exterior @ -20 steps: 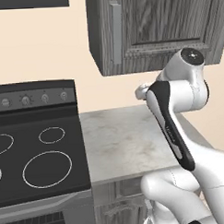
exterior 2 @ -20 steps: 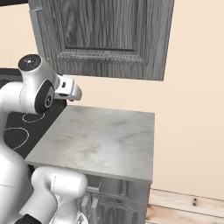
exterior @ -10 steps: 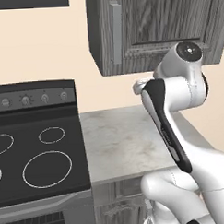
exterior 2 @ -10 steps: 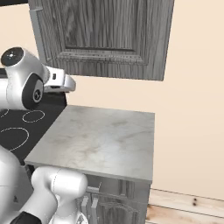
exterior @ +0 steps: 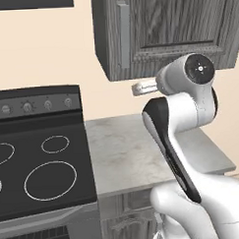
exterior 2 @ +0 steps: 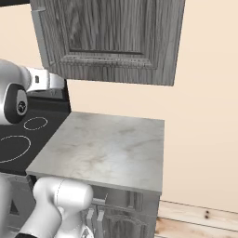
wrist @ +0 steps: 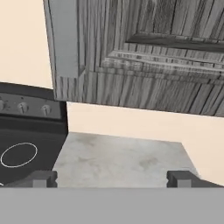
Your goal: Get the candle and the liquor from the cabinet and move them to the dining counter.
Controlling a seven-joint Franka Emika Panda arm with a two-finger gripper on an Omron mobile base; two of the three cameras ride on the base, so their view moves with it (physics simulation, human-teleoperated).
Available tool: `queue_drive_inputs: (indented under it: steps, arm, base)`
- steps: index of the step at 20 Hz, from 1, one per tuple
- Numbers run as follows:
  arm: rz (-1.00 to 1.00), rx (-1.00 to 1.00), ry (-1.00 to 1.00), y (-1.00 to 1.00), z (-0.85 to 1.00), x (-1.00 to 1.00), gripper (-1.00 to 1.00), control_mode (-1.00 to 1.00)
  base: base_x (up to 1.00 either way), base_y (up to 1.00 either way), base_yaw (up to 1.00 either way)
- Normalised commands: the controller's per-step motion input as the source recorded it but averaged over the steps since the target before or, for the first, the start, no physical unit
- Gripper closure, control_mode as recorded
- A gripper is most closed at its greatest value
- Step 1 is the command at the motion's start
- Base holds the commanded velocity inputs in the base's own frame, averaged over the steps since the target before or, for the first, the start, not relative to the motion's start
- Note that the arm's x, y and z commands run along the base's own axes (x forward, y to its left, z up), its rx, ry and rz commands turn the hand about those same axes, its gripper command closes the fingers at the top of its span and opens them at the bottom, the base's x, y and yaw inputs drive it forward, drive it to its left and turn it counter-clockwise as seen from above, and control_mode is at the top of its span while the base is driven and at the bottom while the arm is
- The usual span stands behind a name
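The cabinet (exterior: 176, 25) hangs on the wall with its panelled door shut; it also shows in the right base view (exterior 2: 111, 37) and in the hand view (wrist: 153, 65). Its vertical bar handle (exterior: 124, 35) runs down the door's left edge (wrist: 63, 39). My gripper (wrist: 113, 178) is open and holds nothing, its two fingertips (wrist: 41, 178) set wide apart. It hovers just below the cabinet's lower left corner, facing the wall, as my hand (exterior: 142, 87) shows. The candle and the liquor are hidden. The dining counter is out of view.
A small marbled worktop (exterior: 128, 150) lies under the cabinet, against the beige wall. A black stove (exterior: 40, 164) with ring burners and knobs adjoins it on the left. Wood floor (exterior 2: 195, 223) shows to the right of the base cabinet.
My arm has drawn back and the hand has swung up and left, toward the handle side of the cabinet. The jaws have stayed open.
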Motion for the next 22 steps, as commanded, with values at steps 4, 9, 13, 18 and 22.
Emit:
queue_drive_inputs:
  steps: [4,9,13,18,22]
  arm:
    - [0.0,0.03,-0.22,0.33,0.24,-0.07,-1.0,-1.0]
    - [0.0,0.07,-0.05,0.25,0.34,0.0,-1.0,-1.0]
    - [0.0,0.06,0.0,0.12,0.44,-0.04,-1.0,-1.0]
    - [0.0,0.1,0.0,0.08,0.38,0.0,-1.0,-1.0]
    - [0.0,0.1,0.0,0.06,0.26,0.0,-1.0,-1.0]
  base:
    - [0.0,0.0,0.0]
    - [0.0,0.0,0.0]
    - [0.0,0.0,0.0]
    - [0.0,0.0,0.0]
    - [0.0,0.0,0.0]
